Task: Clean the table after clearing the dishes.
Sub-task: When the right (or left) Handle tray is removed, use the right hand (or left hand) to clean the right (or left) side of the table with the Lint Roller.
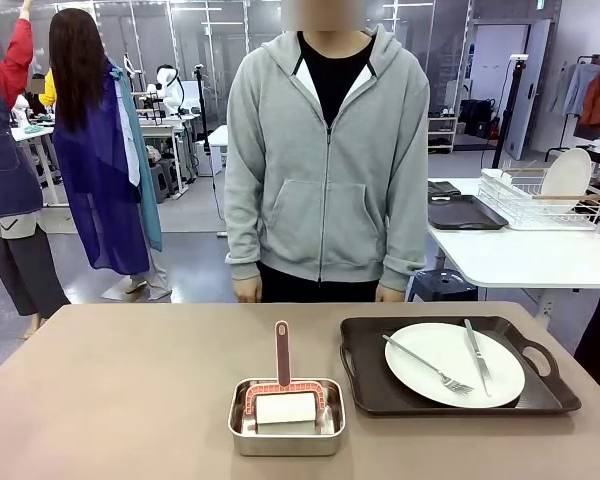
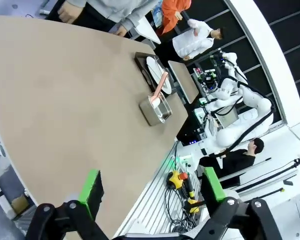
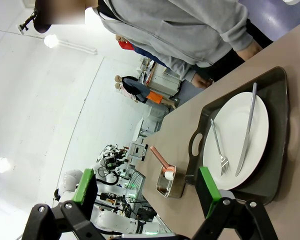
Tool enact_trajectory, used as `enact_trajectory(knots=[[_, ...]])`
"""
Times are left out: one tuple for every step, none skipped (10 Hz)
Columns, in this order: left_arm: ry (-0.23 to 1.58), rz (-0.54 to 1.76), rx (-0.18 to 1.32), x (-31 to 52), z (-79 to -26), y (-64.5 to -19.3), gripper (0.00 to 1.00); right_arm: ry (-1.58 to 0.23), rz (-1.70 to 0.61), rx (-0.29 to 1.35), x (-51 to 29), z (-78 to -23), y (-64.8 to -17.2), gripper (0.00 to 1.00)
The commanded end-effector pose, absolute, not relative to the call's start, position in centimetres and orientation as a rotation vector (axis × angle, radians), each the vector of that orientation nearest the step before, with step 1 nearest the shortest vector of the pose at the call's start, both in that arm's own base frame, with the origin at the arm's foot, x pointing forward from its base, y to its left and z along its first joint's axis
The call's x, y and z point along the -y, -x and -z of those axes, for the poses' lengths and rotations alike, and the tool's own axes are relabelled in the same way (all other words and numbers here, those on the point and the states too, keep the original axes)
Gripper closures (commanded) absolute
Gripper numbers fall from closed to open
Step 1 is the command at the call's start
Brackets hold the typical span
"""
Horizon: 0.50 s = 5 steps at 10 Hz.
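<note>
Matte taupe table (image 1: 110, 400), carrying one tray of dishes and a steel pan.
Its smooth rectangular top lies open across the robot's left half, and a person (image 1: 325, 150) in a grey hoodie stands at the far edge. On the right, a dark brown handled tray (image 1: 362, 372) bears a round white plate (image 1: 420, 392). A silver fork (image 1: 427, 364) and knife (image 1: 477, 355) lie apart on the plate. Just left of the tray, a small shiny pan (image 1: 286, 440) holds a white roller (image 1: 285, 408), its pink handle reaching over the far rim. The left claw (image 2: 151, 186) and right claw (image 3: 146, 188) both gape wide and empty over the table's near side.
</note>
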<state>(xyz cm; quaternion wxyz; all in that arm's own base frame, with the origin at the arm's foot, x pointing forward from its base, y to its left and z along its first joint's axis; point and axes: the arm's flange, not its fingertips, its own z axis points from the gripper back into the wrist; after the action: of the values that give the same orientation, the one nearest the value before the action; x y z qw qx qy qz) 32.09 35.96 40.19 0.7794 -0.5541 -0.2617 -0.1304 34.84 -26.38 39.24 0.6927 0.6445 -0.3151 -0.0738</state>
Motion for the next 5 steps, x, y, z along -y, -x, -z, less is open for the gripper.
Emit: enact_trajectory(knots=[[1.208, 0.273, 0.57, -35.44, -40.24, -31.17, 0.0, -1.445, 0.163, 0.712, 26.07, -39.46, -34.57, 0.0], [1.208, 0.273, 0.57, -35.44, -40.24, -31.17, 0.0, -1.445, 0.163, 0.712, 26.07, -39.46, -34.57, 0.0], [1.208, 0.273, 0.57, -35.44, -40.24, -31.17, 0.0, -1.445, 0.163, 0.712, 26.07, -39.46, -34.57, 0.0], [1.208, 0.273, 0.57, -35.44, -40.24, -31.17, 0.0, -1.445, 0.163, 0.712, 26.07, -39.46, -34.57, 0.0], [1.208, 0.273, 0.57, -35.44, -40.24, -31.17, 0.0, -1.445, 0.163, 0.712, 26.07, -39.46, -34.57, 0.0]])
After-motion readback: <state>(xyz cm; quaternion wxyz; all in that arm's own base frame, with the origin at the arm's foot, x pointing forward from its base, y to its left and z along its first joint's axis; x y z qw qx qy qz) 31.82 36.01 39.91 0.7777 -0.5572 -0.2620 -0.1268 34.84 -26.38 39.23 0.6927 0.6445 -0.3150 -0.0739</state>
